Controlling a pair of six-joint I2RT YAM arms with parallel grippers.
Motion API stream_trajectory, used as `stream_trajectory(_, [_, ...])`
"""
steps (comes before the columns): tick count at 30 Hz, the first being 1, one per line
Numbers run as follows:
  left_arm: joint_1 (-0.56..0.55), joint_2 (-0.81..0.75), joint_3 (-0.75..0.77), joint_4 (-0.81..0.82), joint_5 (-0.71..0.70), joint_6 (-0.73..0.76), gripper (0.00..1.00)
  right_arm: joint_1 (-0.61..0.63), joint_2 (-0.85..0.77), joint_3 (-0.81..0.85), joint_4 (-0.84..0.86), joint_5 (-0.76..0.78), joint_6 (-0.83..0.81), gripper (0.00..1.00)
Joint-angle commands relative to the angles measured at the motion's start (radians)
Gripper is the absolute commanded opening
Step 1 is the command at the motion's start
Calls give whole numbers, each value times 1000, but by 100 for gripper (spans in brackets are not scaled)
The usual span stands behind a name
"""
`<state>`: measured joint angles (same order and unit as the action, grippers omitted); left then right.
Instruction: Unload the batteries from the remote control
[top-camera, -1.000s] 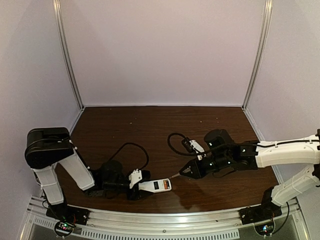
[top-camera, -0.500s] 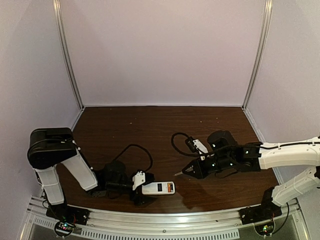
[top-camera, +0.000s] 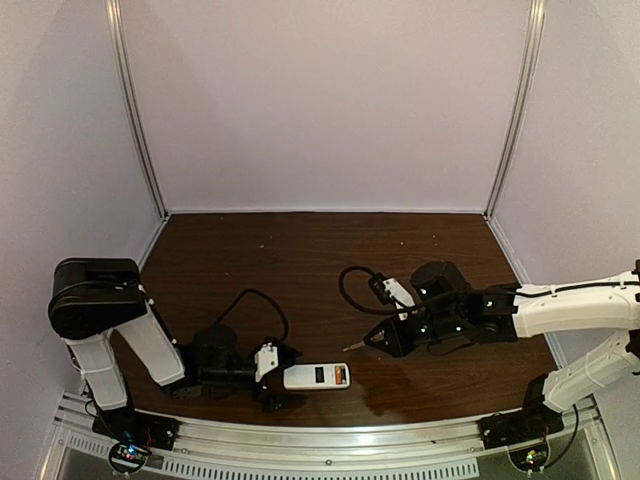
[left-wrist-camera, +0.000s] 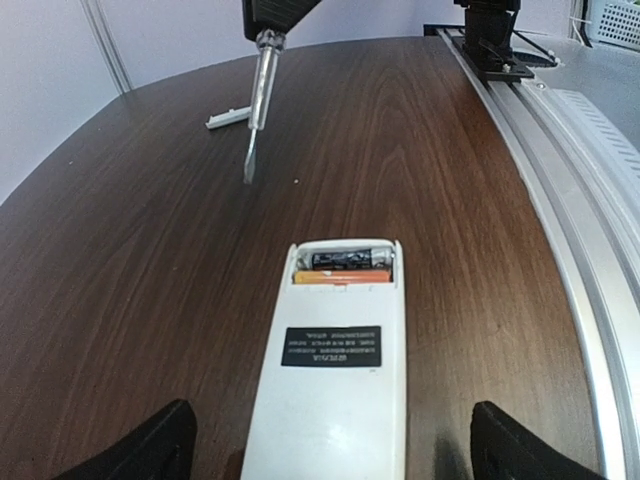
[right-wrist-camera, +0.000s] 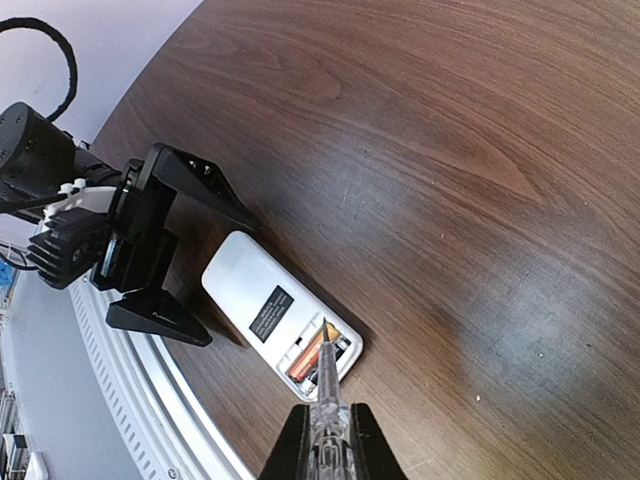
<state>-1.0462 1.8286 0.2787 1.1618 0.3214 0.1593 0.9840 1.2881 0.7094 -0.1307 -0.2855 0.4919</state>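
1. Remote (left-wrist-camera: 335, 370): back up on table (left-wrist-camera: 420, 150), batteries (left-wrist-camera: 345, 268) seated in open bay.
2. Left gripper (left-wrist-camera: 335, 440): spread wide astride remote, gripping nothing.
3. Right gripper (right-wrist-camera: 320, 450): clamped on screwdriver (right-wrist-camera: 325, 385), tip short of bay.
4. Step: prying batteries out; next probably calls for tip under a battery end.

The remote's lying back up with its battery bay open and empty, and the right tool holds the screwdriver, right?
No. The bay is open but not empty: the left wrist view shows both batteries sitting in the remote control. It does lie back up, and the right tool does hold the screwdriver.
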Motion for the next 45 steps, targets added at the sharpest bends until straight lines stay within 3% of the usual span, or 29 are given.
stream_trajectory(1, [16,-20,-23,113,-47,-10,97,-3,13,34,11,32,-36,0])
stream_trajectory(15, [115,-35,-48,53,234,31,97,-12,-65,10,23,77,-33,0])
stream_trajectory(33, [115,34,28,-50,267,64,97,-68,-114,-53,90,63,22,0])
stream_trajectory(45, [114,142,123,-21,292,-17,93,-69,-117,-64,99,64,25,0])
